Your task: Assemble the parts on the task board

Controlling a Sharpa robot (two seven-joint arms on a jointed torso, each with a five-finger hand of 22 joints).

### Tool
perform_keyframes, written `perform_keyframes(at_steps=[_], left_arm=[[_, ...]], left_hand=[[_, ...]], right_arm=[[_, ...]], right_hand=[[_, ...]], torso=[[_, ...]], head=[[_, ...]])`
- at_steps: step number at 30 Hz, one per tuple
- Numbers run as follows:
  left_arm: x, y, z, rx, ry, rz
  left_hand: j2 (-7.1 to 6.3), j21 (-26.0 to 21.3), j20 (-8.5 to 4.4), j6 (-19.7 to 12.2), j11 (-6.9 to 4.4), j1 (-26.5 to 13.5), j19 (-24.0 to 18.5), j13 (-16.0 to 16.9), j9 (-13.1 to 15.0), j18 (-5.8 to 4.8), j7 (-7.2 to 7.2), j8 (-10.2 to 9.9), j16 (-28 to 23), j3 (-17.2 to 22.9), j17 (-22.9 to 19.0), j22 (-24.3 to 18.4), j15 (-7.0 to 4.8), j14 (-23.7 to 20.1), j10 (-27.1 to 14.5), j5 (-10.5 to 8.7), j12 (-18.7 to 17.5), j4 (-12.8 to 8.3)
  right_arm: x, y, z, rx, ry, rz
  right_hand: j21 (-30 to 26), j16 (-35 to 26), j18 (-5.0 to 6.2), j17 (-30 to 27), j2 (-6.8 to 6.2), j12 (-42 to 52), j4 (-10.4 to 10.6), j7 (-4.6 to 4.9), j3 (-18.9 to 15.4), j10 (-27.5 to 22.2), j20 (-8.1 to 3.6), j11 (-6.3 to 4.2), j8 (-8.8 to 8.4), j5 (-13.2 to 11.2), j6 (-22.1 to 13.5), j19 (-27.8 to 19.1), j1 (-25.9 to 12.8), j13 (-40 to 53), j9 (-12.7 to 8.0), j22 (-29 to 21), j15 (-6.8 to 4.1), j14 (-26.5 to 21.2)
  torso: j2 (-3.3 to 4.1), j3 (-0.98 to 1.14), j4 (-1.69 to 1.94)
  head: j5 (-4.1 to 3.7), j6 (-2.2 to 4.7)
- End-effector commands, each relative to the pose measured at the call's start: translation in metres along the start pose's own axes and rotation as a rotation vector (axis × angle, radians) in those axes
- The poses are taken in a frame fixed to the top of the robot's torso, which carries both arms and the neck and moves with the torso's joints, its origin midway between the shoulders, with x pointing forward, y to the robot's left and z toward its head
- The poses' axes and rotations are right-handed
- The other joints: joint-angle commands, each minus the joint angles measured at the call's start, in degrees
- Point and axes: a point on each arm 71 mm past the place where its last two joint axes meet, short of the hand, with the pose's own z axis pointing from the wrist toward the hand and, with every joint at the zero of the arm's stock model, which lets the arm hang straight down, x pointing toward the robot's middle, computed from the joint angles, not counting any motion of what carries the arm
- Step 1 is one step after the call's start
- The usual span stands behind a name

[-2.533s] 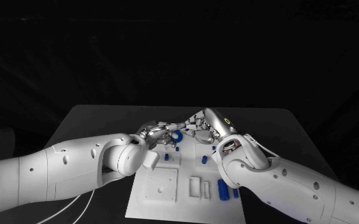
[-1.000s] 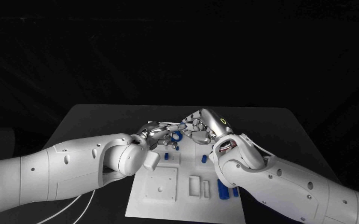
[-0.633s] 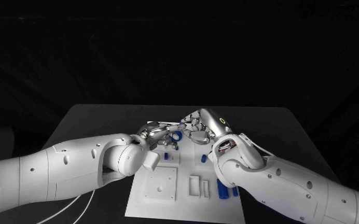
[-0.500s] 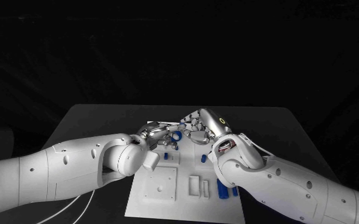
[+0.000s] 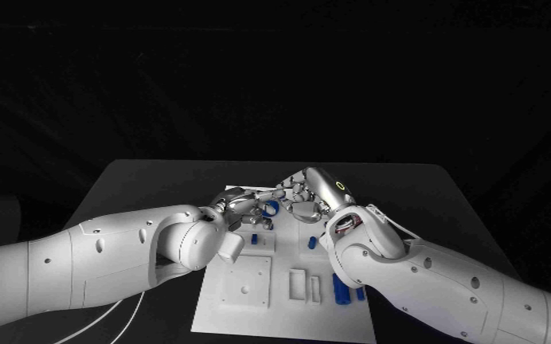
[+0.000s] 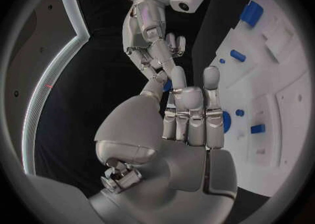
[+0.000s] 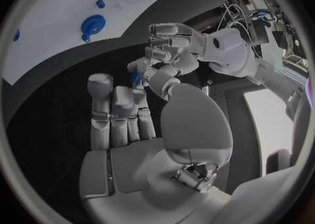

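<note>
Left hand (image 5: 238, 201) and right hand (image 5: 301, 197), mid-frame above task board (image 5: 247, 284): jointly pinching blue part (image 5: 271, 208). Step: handover; next, likely seating it.

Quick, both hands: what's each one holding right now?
Left hand: cannot be told.
Right hand: pinching a small blue part.

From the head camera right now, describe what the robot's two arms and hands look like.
Both arms are smooth white shells with small dark screw holes. The left arm trails a thin pale cable near its elbow. The right arm shows reddish wiring at the wrist. The right hand bears a small lit ring. Both it and the left hand are segmented silver metal.
</note>
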Motion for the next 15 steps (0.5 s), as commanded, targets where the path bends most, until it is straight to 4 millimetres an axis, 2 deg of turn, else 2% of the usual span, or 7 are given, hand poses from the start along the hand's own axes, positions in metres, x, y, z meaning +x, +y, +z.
perform_keyframes(at_steps=[1,4,7,9,11,15], left_arm=[[0.0003,-0.0007,-0.0001,-0.005,0.030,0.023],[-0.0013,0.0000,-0.0003,-0.014,0.039,0.038],[-0.0028,0.0007,-0.0005,-0.024,0.055,0.055],[-0.0037,0.0013,-0.0007,-0.032,0.067,0.066],[-0.0046,0.0018,-0.0010,-0.039,0.076,0.074],[-0.0065,0.0026,-0.0015,-0.048,0.087,0.083]], left_hand=[[-1.89,-0.5,0.65,-1.9,0.28,-1.1,0.0,0.1,0.0,0.28,0.54,0.0,-0.2,-1.9,-0.1,0.8,0.69,-0.2,-1.0,-2.17,0.4,1.2],[-2.74,-0.8,1.05,-2.8,0.63,-1.5,-0.1,0.1,0.1,0.63,0.78,0.1,-0.2,-3.1,-0.1,0.8,1.01,-0.6,-1.7,-4.14,0.8,2.5],[-4.30,-1.0,1.43,-4.0,1.08,-2.2,-0.2,-0.1,0.1,0.89,1.10,0.1,-0.1,-3.5,-0.2,0.9,1.38,-1.0,-2.7,-7.10,1.0,4.1],[-5.31,-1.1,1.61,-4.4,1.25,-2.5,-0.2,-0.3,0.1,1.06,1.24,0.1,0.1,-3.8,-0.3,0.9,1.53,-1.1,-3.1,-6.82,1.1,5.4],[-6.15,-1.2,1.79,-4.9,1.47,-2.5,-0.3,-0.5,0.1,1.16,1.40,0.2,0.2,-4.4,-0.4,0.9,1.73,-1.5,-3.6,-7.54,1.1,6.4],[-6.66,-1.4,1.96,-4.9,1.57,-1.9,-0.4,-0.7,0.2,1.32,1.41,0.3,0.4,-4.5,-0.6,0.9,1.84,-1.7,-4.1,-8.18,1.3,7.9]], right_arm=[[0.0023,-0.0005,-0.0010,-0.007,0.032,0.008],[0.0024,-0.0016,-0.0013,-0.005,0.041,0.014],[0.0027,-0.0029,-0.0016,-0.003,0.053,0.021],[0.0030,-0.0038,-0.0018,-0.001,0.062,0.026],[0.0031,-0.0046,-0.0020,0.000,0.070,0.029],[0.0033,-0.0057,-0.0023,0.002,0.080,0.034]], right_hand=[[0.3,0.1,0.68,0.0,0.49,0.1,0.1,-0.47,0.2,0.0,-0.01,-0.28,0.50,-0.2,1.4,-0.5,0.0,0.0,0.4,4.1,-0.36,0.1],[0.2,0.0,0.66,0.0,0.59,0.1,0.0,-0.47,0.2,0.0,-0.03,-0.27,0.50,-0.2,1.5,-0.5,0.0,0.0,0.4,4.1,-0.35,0.1],[0.2,0.0,0.62,0.0,0.79,0.1,-0.2,-0.47,0.0,0.0,-0.04,-0.26,0.49,-0.2,1.5,-0.6,0.0,0.1,0.4,4.1,-0.35,0.0],[0.2,0.1,0.63,0.0,0.82,0.1,-0.3,-0.46,-0.1,0.0,-0.04,-0.27,0.48,-0.2,1.5,-0.6,0.0,0.1,0.4,4.1,-0.36,0.0],[0.3,0.0,0.64,0.0,0.97,0.1,-0.4,-0.47,-0.2,0.0,-0.04,-0.25,0.47,-0.1,1.4,-0.6,-0.1,0.2,0.4,4.1,-0.36,0.0],[0.2,0.0,0.65,0.0,1.04,0.1,-0.5,-0.46,-0.3,-0.1,-0.03,-0.26,0.48,-0.1,1.4,-0.6,-0.1,0.2,0.4,4.1,-0.34,-0.1]], torso=[[0.01,0.03,0.02],[0.00,0.01,0.01],[0.01,0.00,0.01],[0.02,0.01,-0.01],[0.03,0.01,-0.01],[0.00,0.00,0.02]], head=[[-0.02,-0.07],[-0.03,-0.11],[-0.04,-0.19],[-0.05,-0.25],[-0.05,-0.30],[-0.10,-0.31]])
